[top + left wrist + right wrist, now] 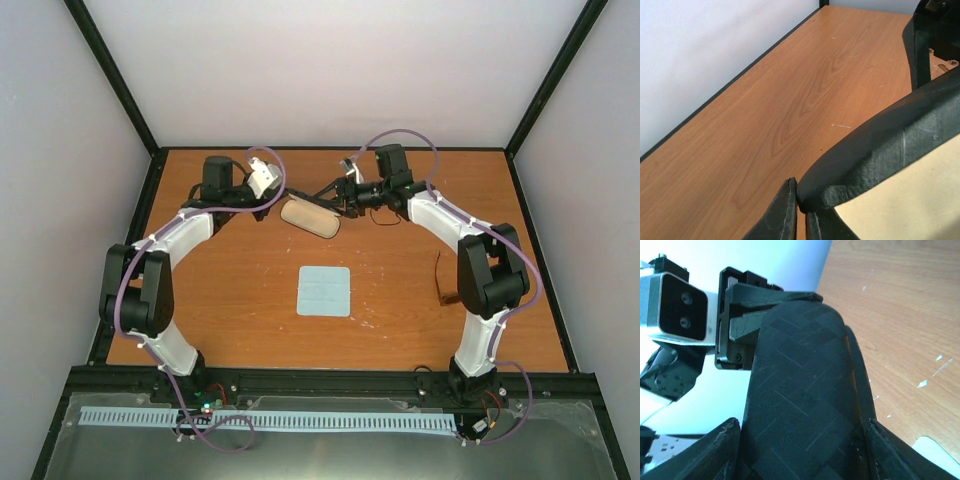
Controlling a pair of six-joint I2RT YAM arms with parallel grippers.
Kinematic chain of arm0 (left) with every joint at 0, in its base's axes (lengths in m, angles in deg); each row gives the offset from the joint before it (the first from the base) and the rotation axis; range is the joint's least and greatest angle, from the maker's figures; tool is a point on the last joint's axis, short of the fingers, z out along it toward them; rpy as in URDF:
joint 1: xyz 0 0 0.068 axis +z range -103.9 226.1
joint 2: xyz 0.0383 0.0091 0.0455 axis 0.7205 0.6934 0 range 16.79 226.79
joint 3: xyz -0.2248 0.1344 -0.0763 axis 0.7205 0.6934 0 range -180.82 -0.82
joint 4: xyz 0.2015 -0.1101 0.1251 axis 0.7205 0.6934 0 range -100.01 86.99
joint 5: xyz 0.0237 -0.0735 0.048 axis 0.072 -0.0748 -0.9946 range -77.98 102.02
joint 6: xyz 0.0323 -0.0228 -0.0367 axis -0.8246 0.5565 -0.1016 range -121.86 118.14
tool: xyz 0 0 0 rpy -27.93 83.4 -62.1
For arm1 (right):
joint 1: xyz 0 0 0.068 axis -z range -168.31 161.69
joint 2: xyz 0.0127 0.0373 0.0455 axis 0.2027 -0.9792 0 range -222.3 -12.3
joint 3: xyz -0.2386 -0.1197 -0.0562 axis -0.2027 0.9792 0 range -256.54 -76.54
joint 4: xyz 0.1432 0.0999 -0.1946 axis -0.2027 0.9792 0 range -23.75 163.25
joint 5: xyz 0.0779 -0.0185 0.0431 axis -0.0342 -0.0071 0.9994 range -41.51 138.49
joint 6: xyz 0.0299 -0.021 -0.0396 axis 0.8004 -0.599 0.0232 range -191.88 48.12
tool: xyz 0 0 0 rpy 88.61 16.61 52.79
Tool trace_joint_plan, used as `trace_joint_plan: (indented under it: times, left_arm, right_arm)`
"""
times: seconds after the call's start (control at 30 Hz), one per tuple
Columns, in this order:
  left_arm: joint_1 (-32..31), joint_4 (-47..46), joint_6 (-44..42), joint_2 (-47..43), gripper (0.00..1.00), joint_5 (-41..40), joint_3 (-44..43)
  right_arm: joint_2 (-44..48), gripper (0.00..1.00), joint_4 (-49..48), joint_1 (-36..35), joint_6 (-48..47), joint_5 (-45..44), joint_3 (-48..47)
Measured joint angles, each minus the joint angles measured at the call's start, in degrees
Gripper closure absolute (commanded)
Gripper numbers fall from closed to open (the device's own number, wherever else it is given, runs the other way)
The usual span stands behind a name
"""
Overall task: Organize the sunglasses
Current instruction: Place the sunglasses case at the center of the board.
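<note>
The black case (310,218) is held open above the back middle of the table, its beige lining facing up. My left gripper (278,205) pinches the case's left rim; in the left wrist view the gripper (801,210) is shut on the black edge of the case (890,145). My right gripper (345,195) holds the other half; in the right wrist view the gripper (802,440) is opening around the woven black shell of the case (800,365). The sunglasses (445,280) lie at the right, beside my right arm and partly hidden by it.
A pale blue square cloth (325,291) lies flat at the table's middle. White walls with a black frame (155,170) close in the table at the back and sides. The left gripper's body (735,315) shows close behind the case in the right wrist view.
</note>
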Motion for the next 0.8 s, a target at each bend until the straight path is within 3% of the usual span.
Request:
trace_joint_plan:
  times: [0.47,0.8]
  left_arm:
    - [-1.3,-0.1,4.2,2.9,0.99,-2.6,0.0]
    - [-1.6,0.1,8.0,12.7,1.0,-15.5,-2.1]
  right_arm:
    - [0.1,0.32,0.9,2.3,-1.5,-18.9,0.9]
    - [9.7,0.32,8.9,2.6,-4.0,-40.3,6.6]
